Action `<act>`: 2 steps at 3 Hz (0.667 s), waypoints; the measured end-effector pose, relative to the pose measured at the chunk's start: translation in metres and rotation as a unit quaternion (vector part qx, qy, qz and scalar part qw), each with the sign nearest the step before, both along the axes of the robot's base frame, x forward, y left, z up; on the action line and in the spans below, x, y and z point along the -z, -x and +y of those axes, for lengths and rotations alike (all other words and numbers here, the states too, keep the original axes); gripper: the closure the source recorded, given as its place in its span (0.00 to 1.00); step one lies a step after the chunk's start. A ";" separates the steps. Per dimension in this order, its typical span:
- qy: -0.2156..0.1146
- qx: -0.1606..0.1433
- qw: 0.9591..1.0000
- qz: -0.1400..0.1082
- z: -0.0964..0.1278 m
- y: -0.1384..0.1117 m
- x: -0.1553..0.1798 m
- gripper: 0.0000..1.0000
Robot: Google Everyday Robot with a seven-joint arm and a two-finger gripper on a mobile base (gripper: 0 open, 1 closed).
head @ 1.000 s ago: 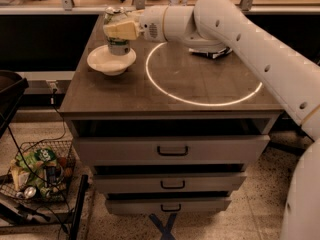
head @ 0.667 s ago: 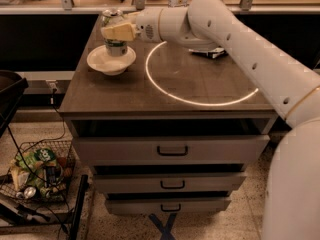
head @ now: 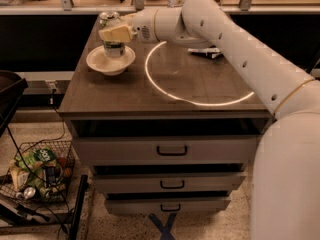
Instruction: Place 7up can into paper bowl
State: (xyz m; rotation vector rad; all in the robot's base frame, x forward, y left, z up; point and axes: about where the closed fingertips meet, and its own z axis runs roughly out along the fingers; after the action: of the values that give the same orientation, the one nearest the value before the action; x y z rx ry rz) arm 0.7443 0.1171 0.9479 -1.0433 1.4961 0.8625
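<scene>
**Shifted a little left and down: claw (head: pixel 116 32) with 7up can (head: pixel 114 48), now being lowered into paper bowl (head: pixel 100 65)**

1. Change since the earlier frames
- Displaced slightly toward the left edge of the table (head: pixel 115 94) and lowered a touch.
- Forearm swung nearer the camera.
- No shift noted in the paper bowl.

2. Present condition
- Claw: clamped on the upper half of the 7up can, cream fingers across the label, silver top showing above them.
- 7up can: upright, lower part inside the paper bowl. Contact between base and bowl floor not determinable; base visible above the near rim.
- Paper bowl: at the rear left of the table, just beside the bright light ring (head: pixel 165 91) and outside it.

3. Step in hand (judgement)
- Final placement. Carry complete; release outstanding.

4. Next move (judgement)
- Lower until the base seats flat on the bowl floor.
- Part the fingers only enough to free the can.
- Retract straight up before any sideways travel.
- Avoid lateral drag: likely to slide the light bowl or topple the tall can over the shallow rim.
</scene>
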 end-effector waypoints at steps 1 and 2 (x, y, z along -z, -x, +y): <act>0.005 -0.001 1.000 -0.001 0.001 0.000 0.004 1.00; 0.011 -0.001 1.000 0.001 0.003 -0.001 0.016 1.00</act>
State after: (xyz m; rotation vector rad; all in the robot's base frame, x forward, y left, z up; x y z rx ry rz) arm 0.7453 0.1200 0.9321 -1.0611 1.5094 0.8495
